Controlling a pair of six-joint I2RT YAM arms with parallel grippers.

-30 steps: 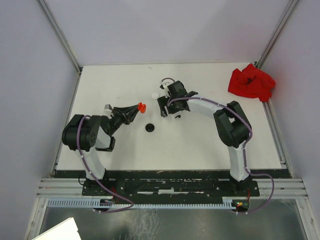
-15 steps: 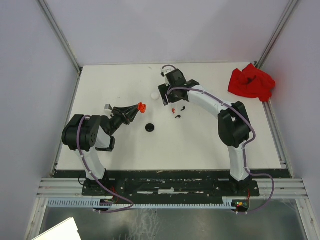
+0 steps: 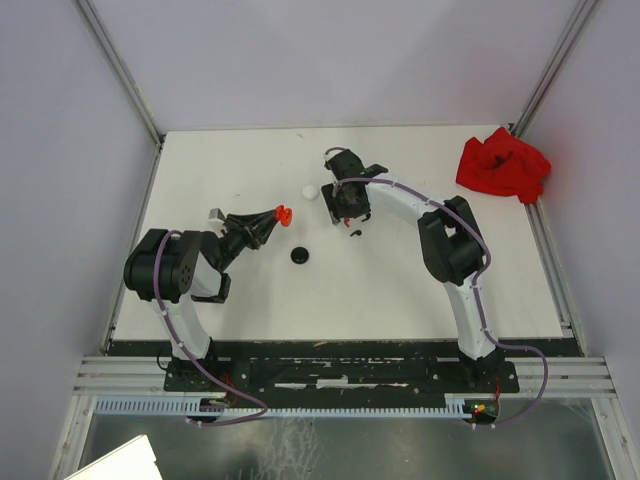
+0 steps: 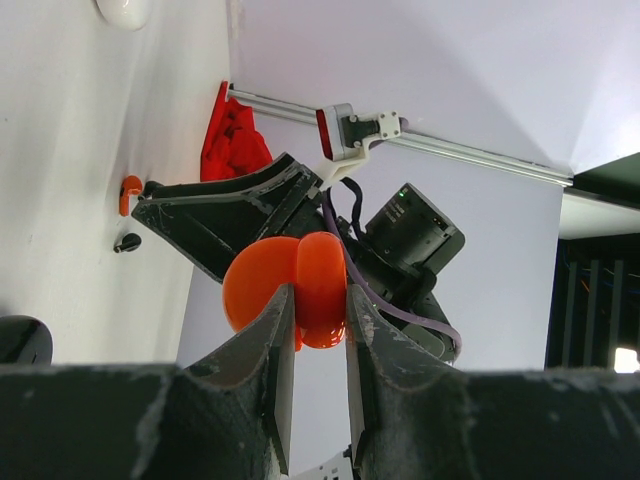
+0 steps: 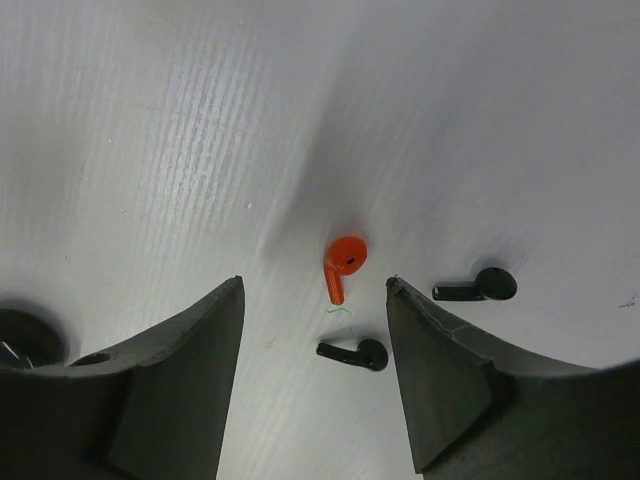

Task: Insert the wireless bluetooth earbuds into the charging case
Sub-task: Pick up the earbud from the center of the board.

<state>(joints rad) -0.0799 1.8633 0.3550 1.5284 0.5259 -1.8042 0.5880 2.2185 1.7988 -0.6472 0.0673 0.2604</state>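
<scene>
From above, we are seeing the left gripper [image 3: 277,216] holding a red charging case [image 3: 284,213] over the white table [image 3: 400,290]. In the left wrist view, its fingers are clamping that case. In the right wrist view, the right gripper [image 5: 315,300] is keeping its fingers apart, a red earbud [image 5: 343,265] lying between them and black earbuds [image 5: 355,351] just beside it.

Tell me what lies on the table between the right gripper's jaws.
In the right wrist view, a red earbud and a black earbud lie there, neither touched by the right gripper.
</scene>
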